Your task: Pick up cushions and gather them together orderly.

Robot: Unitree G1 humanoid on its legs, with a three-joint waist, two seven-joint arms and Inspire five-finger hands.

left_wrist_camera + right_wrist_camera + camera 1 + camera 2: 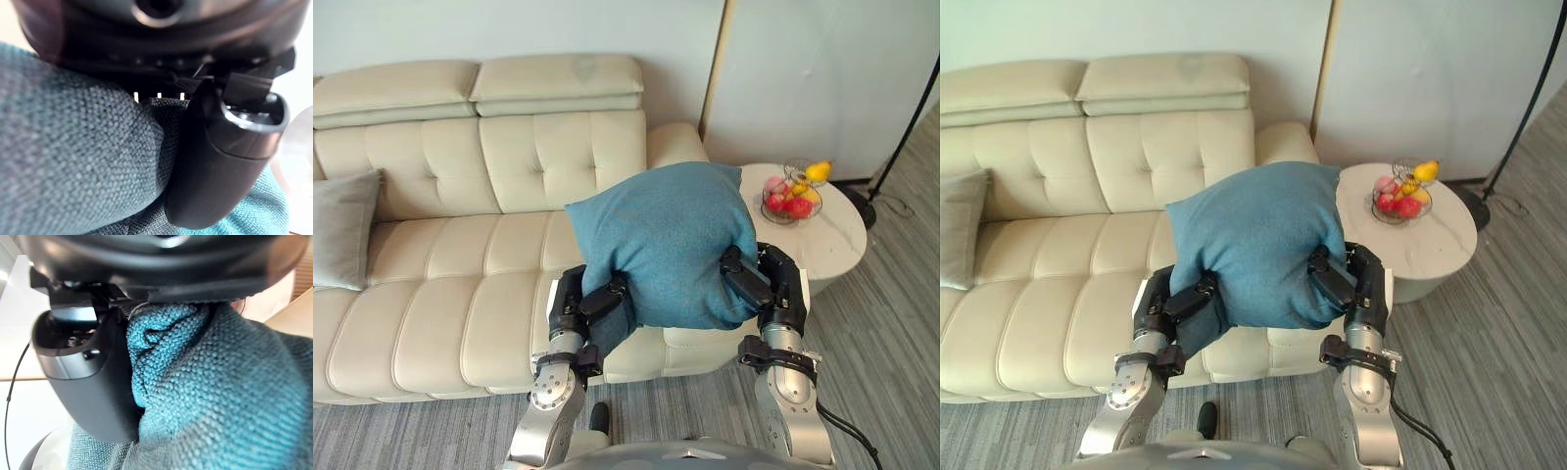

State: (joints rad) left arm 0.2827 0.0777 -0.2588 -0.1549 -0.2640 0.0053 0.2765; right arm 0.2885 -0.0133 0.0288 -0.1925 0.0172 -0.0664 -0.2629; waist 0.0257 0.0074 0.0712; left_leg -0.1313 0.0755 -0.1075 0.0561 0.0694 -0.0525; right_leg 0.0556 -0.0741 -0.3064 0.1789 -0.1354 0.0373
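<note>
Two hands hold one teal cushion (666,240) in the left eye view, lifted in front of the cream sofa (460,304) and clear of its seat. The left hand (590,304) grips the cushion's lower left corner, its fingers curled into the cloth. The right hand (762,281) clamps the lower right edge, with its thumb laid across the front of the fabric. A grey cushion (342,230) leans against the sofa's backrest at the far left, well apart from the teal one. To the right of the sofa stands a round pale surface (827,240) carrying a wire fruit bowl (791,196).

From the right eye view the teal cushion (1258,245) hangs between both hands, hiding part of the sofa's right armrest. The grey cushion (955,230) sits at the picture's left edge.

Up close in the left wrist view, the dark thumb (220,161) presses into the woven teal cloth (73,161), which bunches up against the palm. The fingers are closed on the cushion.

Likewise in the right wrist view, the thumb (93,382) digs into a fold of teal fabric (220,396) gathered under the palm, so that hand too is pinching the cushion.
</note>
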